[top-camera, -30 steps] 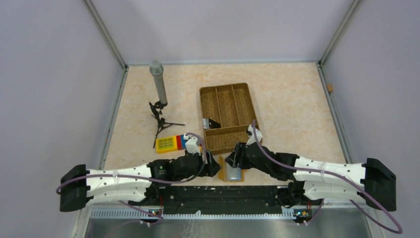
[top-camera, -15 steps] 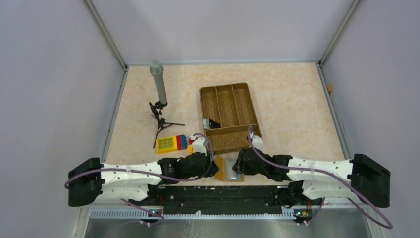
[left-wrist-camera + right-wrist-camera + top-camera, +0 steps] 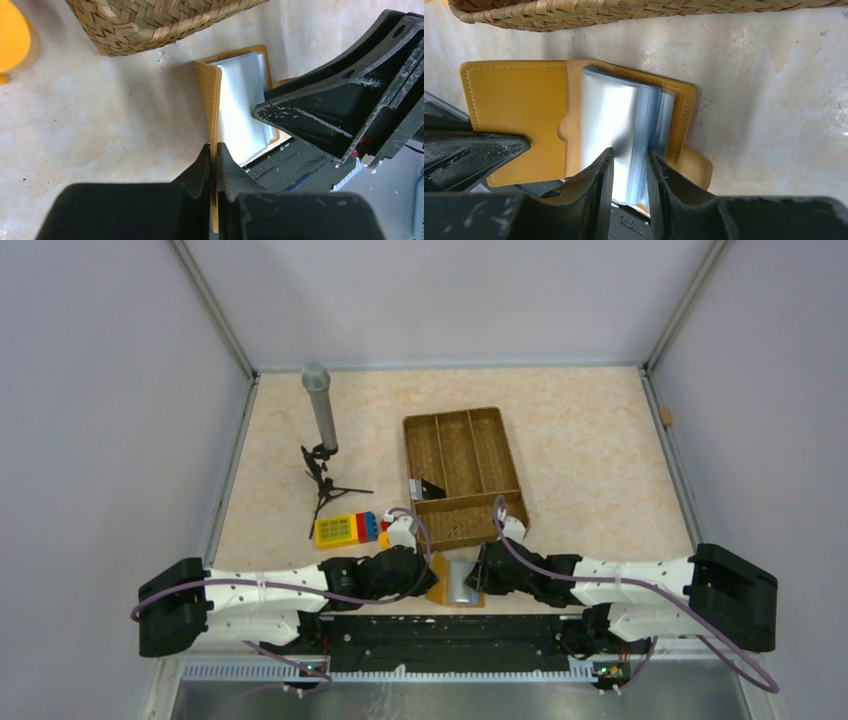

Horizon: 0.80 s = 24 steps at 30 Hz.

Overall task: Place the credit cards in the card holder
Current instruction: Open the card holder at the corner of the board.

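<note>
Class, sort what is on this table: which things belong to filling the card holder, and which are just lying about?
In the job: card holder, open; left end effector, pinching its cover; right end effector, astride its clear sleeves.
Lying about: woven tray; microphone on tripod; toy bricks.

The card holder [image 3: 519, 107] is a small tan-orange leather-look wallet with pale stitching. It's lying open at the near edge of the table [image 3: 600, 460], just in front of the woven tray [image 3: 463, 475]. Its clear, light-blue plastic sleeves [image 3: 609, 115] are bunched up in the middle, and a rounded tab [image 3: 696, 167] sticks out from under one side.
</note>
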Tool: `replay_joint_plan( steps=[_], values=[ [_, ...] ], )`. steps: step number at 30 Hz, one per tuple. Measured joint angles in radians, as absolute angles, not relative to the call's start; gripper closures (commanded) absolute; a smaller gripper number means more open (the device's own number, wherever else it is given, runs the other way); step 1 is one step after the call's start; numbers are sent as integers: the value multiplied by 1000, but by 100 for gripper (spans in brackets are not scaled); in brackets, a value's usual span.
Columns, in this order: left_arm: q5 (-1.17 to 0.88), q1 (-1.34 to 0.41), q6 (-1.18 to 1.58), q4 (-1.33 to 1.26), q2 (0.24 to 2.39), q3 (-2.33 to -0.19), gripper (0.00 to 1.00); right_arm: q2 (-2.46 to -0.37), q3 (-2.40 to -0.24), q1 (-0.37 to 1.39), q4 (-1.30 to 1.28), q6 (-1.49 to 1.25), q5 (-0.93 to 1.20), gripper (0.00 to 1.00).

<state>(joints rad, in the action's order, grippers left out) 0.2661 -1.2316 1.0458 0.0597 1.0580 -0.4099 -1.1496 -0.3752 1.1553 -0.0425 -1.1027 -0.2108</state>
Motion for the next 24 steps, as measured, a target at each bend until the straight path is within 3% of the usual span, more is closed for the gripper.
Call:
replay_joint_plan(
  steps=[7,17,24],
  values=[
    [266,-1218,1076,59,1049,-392,100,-1147,-372,1155,-15,-1101,-196,80],
    [253,-1191,1106,33,1036,-344,100,-1129,-373,1155,90,-1076,-160,80],
    [226,-1166,1119,-12,1024,-308,100,-1239,-377,1155,228,-1053,-107,70]
  ],
)
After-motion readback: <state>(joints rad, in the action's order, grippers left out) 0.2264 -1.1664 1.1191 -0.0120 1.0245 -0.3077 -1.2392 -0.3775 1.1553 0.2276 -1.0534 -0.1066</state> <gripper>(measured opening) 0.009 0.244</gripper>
